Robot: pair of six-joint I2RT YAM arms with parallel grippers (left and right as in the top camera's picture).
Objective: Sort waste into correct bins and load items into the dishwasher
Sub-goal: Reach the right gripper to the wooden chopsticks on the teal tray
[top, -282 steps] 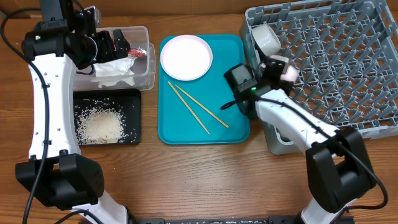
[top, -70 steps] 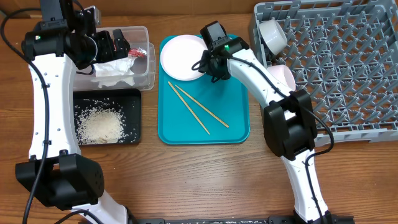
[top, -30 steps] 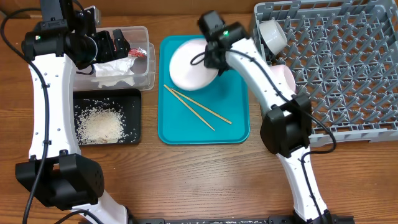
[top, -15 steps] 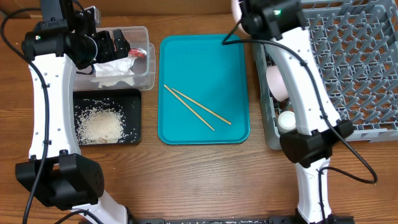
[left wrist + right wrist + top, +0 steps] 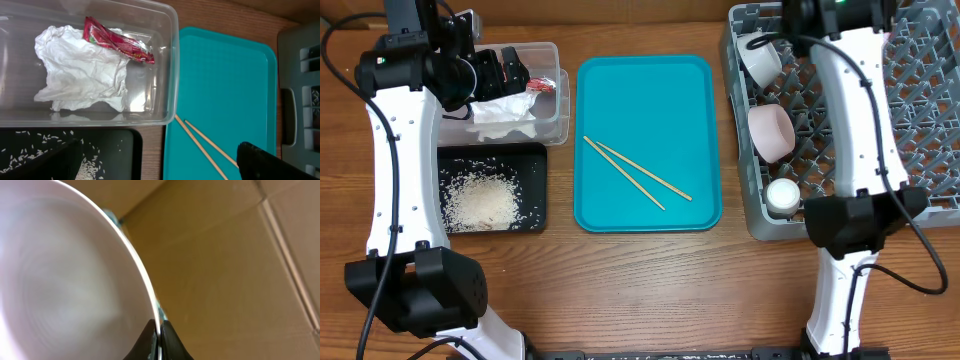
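Plate on its way to the rack: the right gripper (image 5: 158,337) has its fingers closed tight on the thin rim of a white plate (image 5: 65,280), up over the far end of the grey dish rack (image 5: 920,150). With so slight a hold, the plate could twist, slip free, or strike the pegs on the way down. Only the wrist camera shows the grip; from overhead the plate is apparently hidden behind the arm. Overhead alone shows two bowls (image 5: 772,132) and a cup (image 5: 782,193) racked. The left gripper (image 5: 510,72) hangs open and empty above the clear tub (image 5: 170,60).
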